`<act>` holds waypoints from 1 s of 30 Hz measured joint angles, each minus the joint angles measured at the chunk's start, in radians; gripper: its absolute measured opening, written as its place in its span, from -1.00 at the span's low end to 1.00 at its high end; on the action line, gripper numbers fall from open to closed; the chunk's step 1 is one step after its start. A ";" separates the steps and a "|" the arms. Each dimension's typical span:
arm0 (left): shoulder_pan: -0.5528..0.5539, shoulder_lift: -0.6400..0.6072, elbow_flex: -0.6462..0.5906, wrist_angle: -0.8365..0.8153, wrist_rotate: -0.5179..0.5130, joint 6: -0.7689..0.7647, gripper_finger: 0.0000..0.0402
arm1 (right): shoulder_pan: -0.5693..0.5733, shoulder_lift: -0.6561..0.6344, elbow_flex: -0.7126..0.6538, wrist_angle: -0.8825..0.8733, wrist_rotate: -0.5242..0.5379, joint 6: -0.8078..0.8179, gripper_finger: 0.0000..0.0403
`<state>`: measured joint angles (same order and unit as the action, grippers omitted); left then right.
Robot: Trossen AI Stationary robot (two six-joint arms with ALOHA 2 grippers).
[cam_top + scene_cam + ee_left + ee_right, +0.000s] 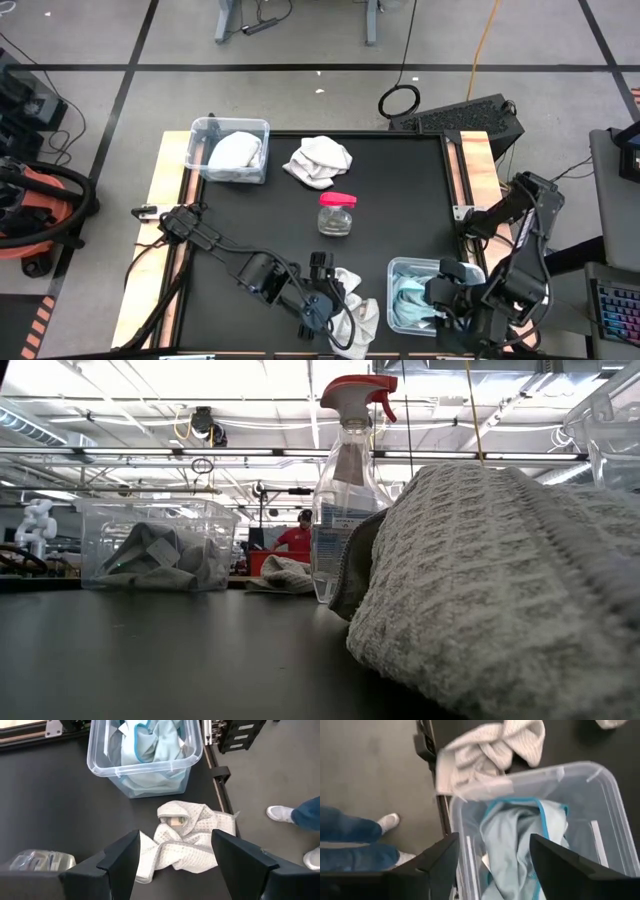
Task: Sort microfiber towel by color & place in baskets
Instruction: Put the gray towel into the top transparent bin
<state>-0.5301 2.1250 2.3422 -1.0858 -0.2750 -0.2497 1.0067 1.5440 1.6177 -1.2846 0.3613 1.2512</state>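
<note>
The black bench [400, 200] has two clear plastic baskets on it; the far basket [229, 150] sits at the far left corner and holds a soft white to grey cloth [234, 152], bunched up inside; the near basket [420, 296] sits at the near right side and holds light blue cloths [520, 845] with darker blue edges, all folded and rumpled; a white waffle-weave cloth [320, 161] lies loose in a heap on the bench just beside the far basket; another white waffle-weave cloth [185, 837] lies crumpled on the bench near the front edge, close to the near basket but outside it; it has a bumpy square pattern and folds over itself; the left gripper [175, 852] hangs right above this crumpled cloth with its jaws wide apart and nothing in them; the right gripper [492, 857] hangs over the near basket, above the blue cloths, and its jaws are wide apart too, holding nothing; a clear spray bottle with a red trigger head stands in the middle of the bench, apart from the cloths.
</note>
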 joint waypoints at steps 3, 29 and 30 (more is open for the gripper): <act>0.005 0.000 -0.047 0.022 -0.008 -0.006 0.25 | 0.000 0.000 0.026 0.006 0.029 -0.020 0.19; 0.024 0.000 -0.642 0.662 0.074 -0.132 0.25 | 0.000 -0.001 0.054 0.055 0.057 -0.085 0.18; 0.027 0.000 -0.658 0.686 0.074 -0.133 0.25 | 0.000 -0.001 0.054 0.055 0.057 -0.086 0.18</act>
<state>-0.5034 2.1254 1.6842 -0.3997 -0.2013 -0.3824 1.0069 1.5429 1.6714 -1.2297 0.4183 1.1656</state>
